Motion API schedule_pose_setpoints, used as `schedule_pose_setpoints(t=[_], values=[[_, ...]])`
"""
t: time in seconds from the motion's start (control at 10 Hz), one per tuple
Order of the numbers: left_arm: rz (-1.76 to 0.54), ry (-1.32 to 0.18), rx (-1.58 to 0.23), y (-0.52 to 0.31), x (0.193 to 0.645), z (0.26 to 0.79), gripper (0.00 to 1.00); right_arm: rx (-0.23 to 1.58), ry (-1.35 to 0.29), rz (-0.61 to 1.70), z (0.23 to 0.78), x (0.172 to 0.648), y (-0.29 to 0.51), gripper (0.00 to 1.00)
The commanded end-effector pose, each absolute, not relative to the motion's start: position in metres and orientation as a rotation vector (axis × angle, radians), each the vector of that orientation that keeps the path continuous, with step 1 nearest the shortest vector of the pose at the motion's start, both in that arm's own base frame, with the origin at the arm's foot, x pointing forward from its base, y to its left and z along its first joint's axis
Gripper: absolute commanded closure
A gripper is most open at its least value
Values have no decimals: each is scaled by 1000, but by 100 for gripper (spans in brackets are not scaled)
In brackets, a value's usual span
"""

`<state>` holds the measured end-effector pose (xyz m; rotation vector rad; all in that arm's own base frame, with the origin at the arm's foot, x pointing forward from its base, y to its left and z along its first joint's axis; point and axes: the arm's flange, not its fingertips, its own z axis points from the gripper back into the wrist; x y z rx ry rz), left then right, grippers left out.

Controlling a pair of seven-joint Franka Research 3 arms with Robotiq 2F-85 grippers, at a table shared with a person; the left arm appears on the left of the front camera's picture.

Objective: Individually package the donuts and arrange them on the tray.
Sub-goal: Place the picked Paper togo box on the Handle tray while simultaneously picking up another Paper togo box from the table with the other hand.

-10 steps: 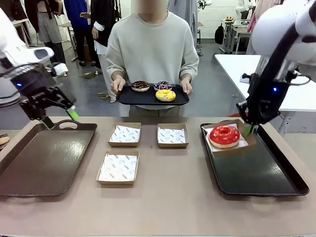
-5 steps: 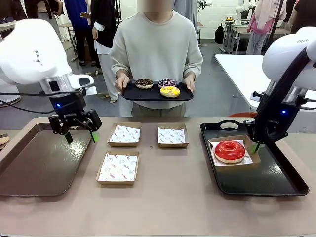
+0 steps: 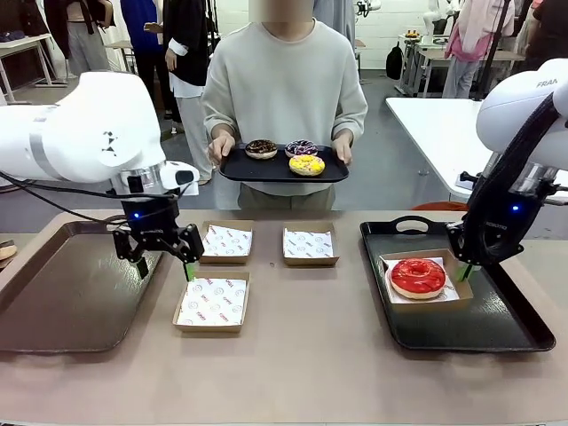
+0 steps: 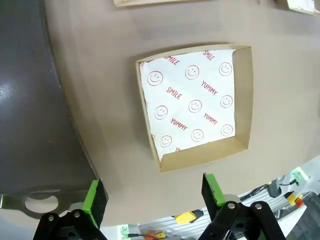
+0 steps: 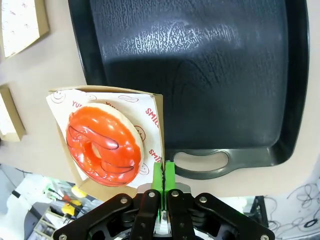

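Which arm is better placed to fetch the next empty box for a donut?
Left, likely. The left arm has open jaws, with the near empty box straight ahead in its wrist view. The right arm has jaws shut on the rim of the box holding the red donut, above the right tray.

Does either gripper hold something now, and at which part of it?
The right gripper pinches the side wall of the paper box with the red donut, near a corner. The left gripper is open and holds nothing.
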<state>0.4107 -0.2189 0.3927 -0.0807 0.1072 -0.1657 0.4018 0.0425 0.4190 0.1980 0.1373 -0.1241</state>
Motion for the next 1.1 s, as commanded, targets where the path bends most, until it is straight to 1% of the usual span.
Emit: schedule_pose_setpoints(t=[0.0,0.2,0.5,0.7,0.8,1.0], values=[[-142,88,-35,-229,411,378,0,199,132,-120,421,402,44,99],[-132,82,-31,-235,411,364,0,199,132,-120,421,402,44,99],[-95,9,-27,-233,416,348,0,199,132,-120,421,402,44,99],[-103,-13,-52,-229,414,347,0,199,132,-120,421,402,44,99],[-123,31,-63,-230,418,351,0,199,132,-120,421,402,44,99],[-123,31,-63,-230,418,351,0,199,132,-120,421,402,44,99]])
